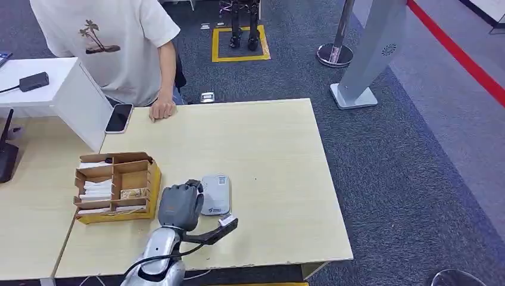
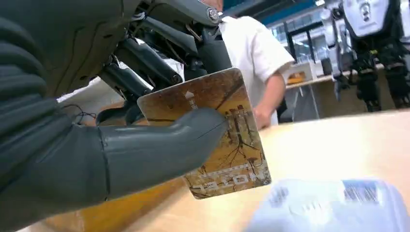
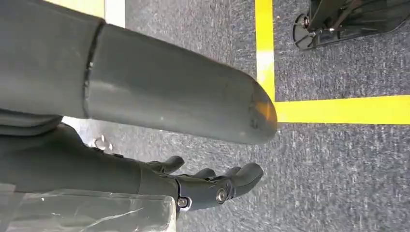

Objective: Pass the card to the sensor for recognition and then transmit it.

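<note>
on the pale wooden table (image 1: 268, 143), close to its near edge, the left hand (image 1: 180, 205) sits just beside the sensor (image 1: 215, 194) — a small grey-white pad lying flat on the tabletop. from the head view the hand's back faces up and its fingers are curled in, touching or nearly touching the sensor's left edge; which one, i cannot tell from there. the left wrist view shows the card (image 2: 212, 133), brown with a tree-like print, pinched between the thick grey thumb and the darker fingers (image 2: 145, 60) behind it. the card is tilted, its lower corner hanging over the blurred pale sensor (image 2: 333, 205) without clearly resting on it.

left of the hand stands a cardboard box (image 1: 116, 186) with compartments holding white cards. a phone (image 1: 119, 118) lies at the far left of the table, and a person (image 1: 107, 42) in a white shirt stands behind, one hand (image 1: 162, 110) resting on the far edge.

the right hand (image 3: 212, 186) hangs over grey carpet with yellow floor tape (image 3: 338, 108) — fingers loosely spread, holding nothing.
</note>
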Robot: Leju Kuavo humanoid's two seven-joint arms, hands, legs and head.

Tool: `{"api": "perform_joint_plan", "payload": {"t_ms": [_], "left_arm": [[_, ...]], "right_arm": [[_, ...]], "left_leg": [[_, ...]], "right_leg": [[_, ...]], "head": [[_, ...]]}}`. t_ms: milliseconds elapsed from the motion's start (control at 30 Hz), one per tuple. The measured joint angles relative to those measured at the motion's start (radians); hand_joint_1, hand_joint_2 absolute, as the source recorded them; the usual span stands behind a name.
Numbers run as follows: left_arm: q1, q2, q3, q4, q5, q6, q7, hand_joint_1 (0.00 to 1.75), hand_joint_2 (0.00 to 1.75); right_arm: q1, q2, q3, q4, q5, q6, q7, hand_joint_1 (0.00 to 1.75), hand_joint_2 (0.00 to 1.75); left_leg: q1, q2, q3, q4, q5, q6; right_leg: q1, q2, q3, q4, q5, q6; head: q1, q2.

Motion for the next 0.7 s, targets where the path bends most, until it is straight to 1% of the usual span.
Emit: {"api": "perform_joint_plan", "payload": {"t_ms": [133, 200, 267, 400, 633, 700], "left_arm": [[0.010, 0.032, 0.035, -0.119, 0.000, -0.022, 0.037, 1.75, 1.75], [0.016, 0.050, 0.052, -0.166, 0.000, -0.035, 0.049, 1.75, 1.75], [0.022, 0.067, 0.056, -0.198, 0.000, -0.034, 0.069, 1.75, 1.75], [0.030, 0.099, 0.068, -0.237, 0.000, -0.029, 0.102, 1.75, 1.75], [0.032, 0.140, 0.074, -0.267, 0.000, -0.032, 0.124, 1.75, 1.75], [0.032, 0.156, 0.074, -0.274, 0.000, -0.035, 0.151, 1.75, 1.75]], "right_arm": [[0.000, 0.000, -0.003, 0.000, 0.000, -0.001, 0.002, 0.00, 0.00], [0.000, 0.000, -0.006, 0.000, 0.000, -0.001, 0.002, 0.00, 0.00], [0.000, 0.000, -0.008, 0.000, -0.001, -0.001, 0.002, 0.00, 0.00], [0.000, 0.000, -0.013, 0.000, -0.007, -0.004, 0.003, 0.00, 0.00], [0.000, 0.001, -0.017, 0.000, -0.012, -0.004, 0.012, 0.00, 0.00], [0.000, 0.001, -0.017, 0.000, -0.010, -0.005, 0.012, 0.00, 0.00]], "left_leg": [[0.000, 0.000, 0.000, 0.000, 0.000, 0.000], [0.001, 0.000, 0.000, 0.000, 0.000, 0.000], [0.001, 0.000, 0.000, 0.000, 0.000, 0.000], [0.000, 0.000, 0.000, 0.000, 0.000, -0.001], [0.000, 0.000, 0.000, 0.000, 0.000, 0.000], [0.000, 0.000, 0.000, 0.000, 0.000, -0.001]], "right_leg": [[0.000, 0.000, 0.000, 0.000, 0.000, 0.000], [0.000, 0.000, 0.000, 0.000, 0.000, 0.000], [0.000, 0.000, 0.000, 0.000, 0.000, 0.000], [0.000, 0.000, 0.000, 0.000, 0.000, 0.000], [0.000, 0.000, 0.000, 0.000, 0.000, 0.000], [0.000, 0.000, 0.000, 0.000, 0.000, 0.000]], "head": [[0.000, 0.000], [0.000, 0.000], [0.000, 0.000], [0.000, 0.000], [0.000, 0.000], [0.000, 0.000]]}}
